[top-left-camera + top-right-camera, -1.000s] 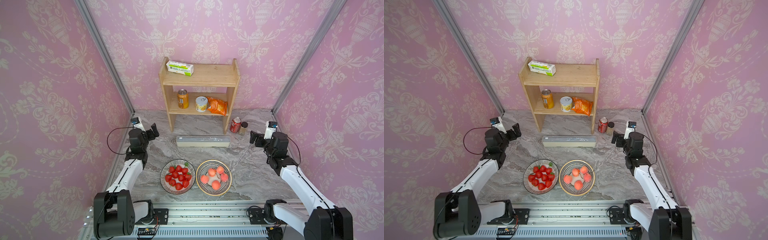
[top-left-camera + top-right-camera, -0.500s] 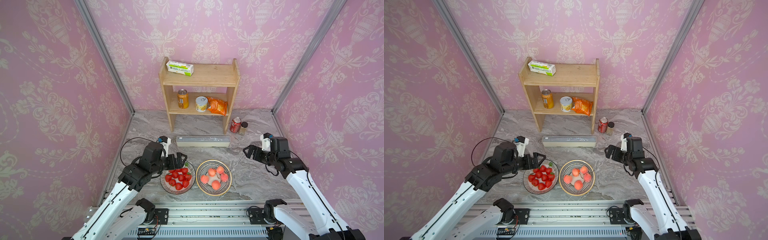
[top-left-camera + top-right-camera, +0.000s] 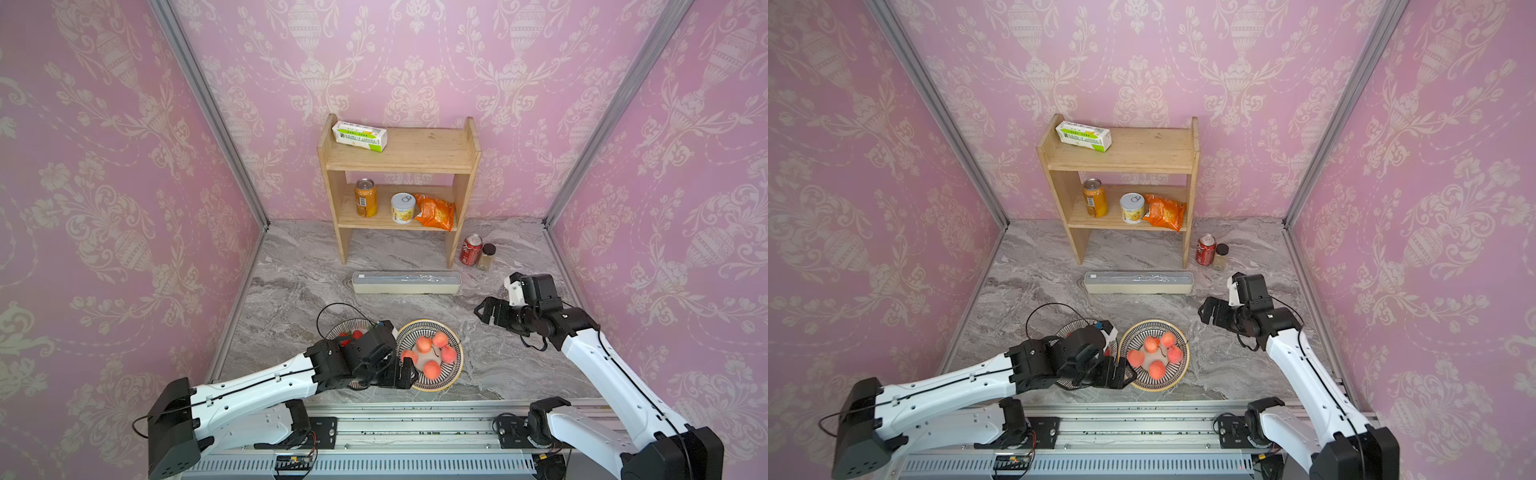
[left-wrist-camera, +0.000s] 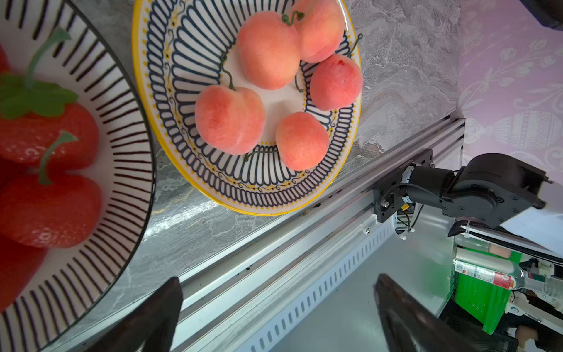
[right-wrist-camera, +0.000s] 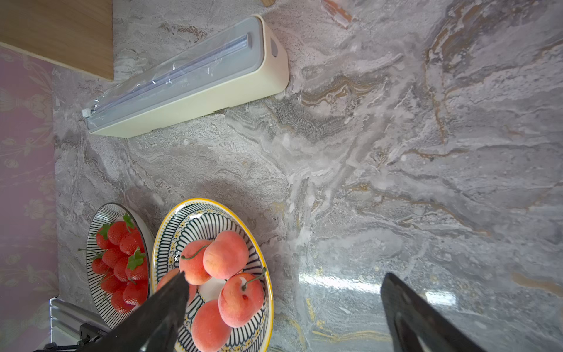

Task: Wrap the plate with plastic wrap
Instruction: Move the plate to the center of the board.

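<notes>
**Ana:** Where is the plastic wrap?

**Ben:** Its long cream plastic wrap box (image 3: 406, 282) (image 3: 1138, 282) lies flat on the counter (image 3: 299, 291). It is at 12 o'clock from the two plates, well apart from them. Nothing touches it.

**Ana:** What is around it?

**Ben:** A wooden shelf (image 3: 399, 153) stands behind it at 12 o'clock. A red can (image 3: 471, 249) and a little jar (image 3: 486, 257) stand at 2 o'clock.

**Ana:** And the arms?

**Ben:** The left end effector (image 3: 405, 372) (image 4: 277, 282) hangs at the 8 o'clock edge of the peach plate (image 3: 428, 325). Its fingers are wide apart and hold nothing. The right end effector (image 3: 482, 311) (image 5: 285, 275) floats at 2 o'clock from that plate, also wide apart and empty.

**Ana:** Is anything in the way?

**Ben:** In both top views the left arm covers most of the strawberry plate (image 3: 349, 321) (image 3: 1075, 322). The right wrist view shows its strawberries (image 5: 122, 262) plainly. It also shows crinkly film (image 5: 170, 76) on the box lid.

**Ana:** What is hard to see?

**Ben:** The left wrist view cuts the strawberry plate off. The left fingers do not touch the peach plate.
</notes>
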